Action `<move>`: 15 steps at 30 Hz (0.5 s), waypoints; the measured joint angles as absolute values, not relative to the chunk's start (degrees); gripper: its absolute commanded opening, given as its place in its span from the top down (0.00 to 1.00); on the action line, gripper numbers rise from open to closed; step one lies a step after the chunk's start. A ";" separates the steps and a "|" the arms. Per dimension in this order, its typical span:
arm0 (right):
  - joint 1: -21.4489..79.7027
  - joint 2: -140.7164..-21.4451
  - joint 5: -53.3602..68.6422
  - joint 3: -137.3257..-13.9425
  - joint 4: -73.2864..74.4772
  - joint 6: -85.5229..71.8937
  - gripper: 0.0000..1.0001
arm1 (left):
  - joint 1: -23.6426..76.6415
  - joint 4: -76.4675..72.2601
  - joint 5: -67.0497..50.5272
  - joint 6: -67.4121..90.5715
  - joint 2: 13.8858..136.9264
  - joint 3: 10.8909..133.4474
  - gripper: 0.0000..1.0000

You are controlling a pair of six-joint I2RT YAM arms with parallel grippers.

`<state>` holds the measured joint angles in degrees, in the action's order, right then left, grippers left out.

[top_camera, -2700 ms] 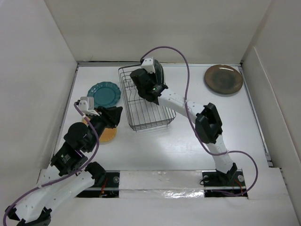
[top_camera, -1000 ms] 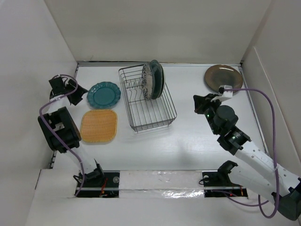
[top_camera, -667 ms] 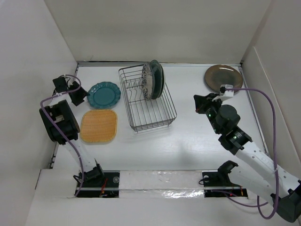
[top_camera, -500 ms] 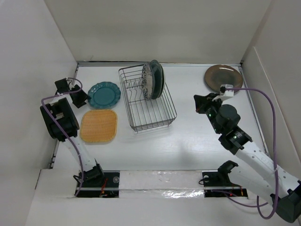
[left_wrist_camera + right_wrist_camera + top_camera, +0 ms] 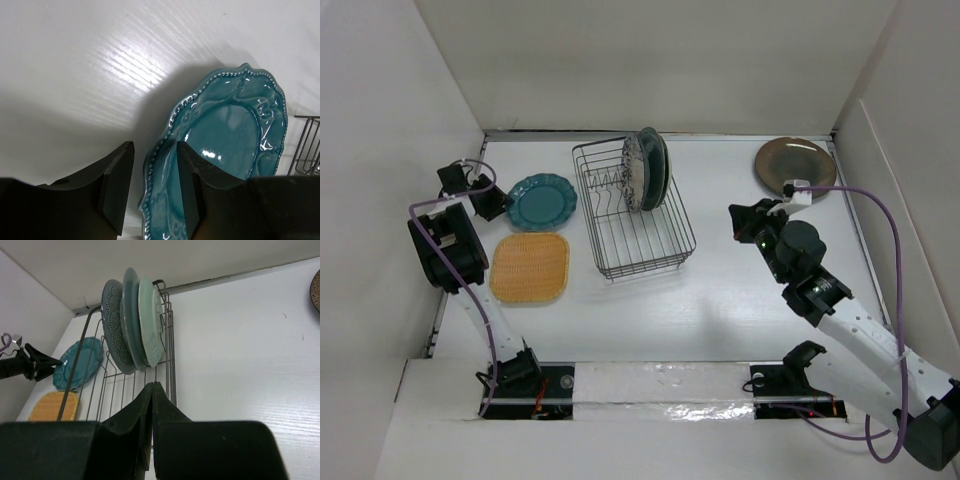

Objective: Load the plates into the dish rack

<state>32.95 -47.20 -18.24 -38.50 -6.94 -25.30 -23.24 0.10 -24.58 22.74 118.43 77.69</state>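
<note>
The dark teal scalloped plate (image 5: 542,200) lies flat at the left of the table. My left gripper (image 5: 497,203) is open, and its fingers straddle that plate's left rim (image 5: 157,200). The orange rounded-square mat (image 5: 529,267) lies just in front of it. The black wire dish rack (image 5: 635,235) holds three plates upright at its far end: blue-and-white patterned (image 5: 115,335), grey-blue (image 5: 131,315) and pale mint green (image 5: 151,320). The glossy brown plate (image 5: 795,167) lies at the back right. My right gripper (image 5: 735,214) is shut and empty, in the air right of the rack; it also shows in the right wrist view (image 5: 152,386).
White walls enclose the table on the left, back and right. The left arm's links (image 5: 445,250) stand close to the left wall. The right arm's purple cable (image 5: 880,215) loops above the table's right side, near the brown plate.
My left gripper has moved left and down onto the teal plate's left rim. My right gripper has moved well to the right.
</note>
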 measured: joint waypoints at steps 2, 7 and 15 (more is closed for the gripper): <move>32.95 -47.20 -18.17 -38.50 -6.94 -25.30 0.94 | -23.24 0.54 -24.64 22.52 119.22 78.83 0.68; 32.95 -47.44 -18.17 -38.50 -6.94 -25.30 0.94 | -22.83 2.07 -25.78 20.80 120.44 81.01 0.76; 32.29 -48.62 -18.06 -38.50 -6.92 -25.30 0.94 | -22.83 2.76 -28.21 16.10 121.03 81.80 0.64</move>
<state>32.29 -48.62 -18.06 -38.50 -6.92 -25.30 -22.83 2.76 -28.21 16.10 121.03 81.80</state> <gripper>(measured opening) 0.060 0.362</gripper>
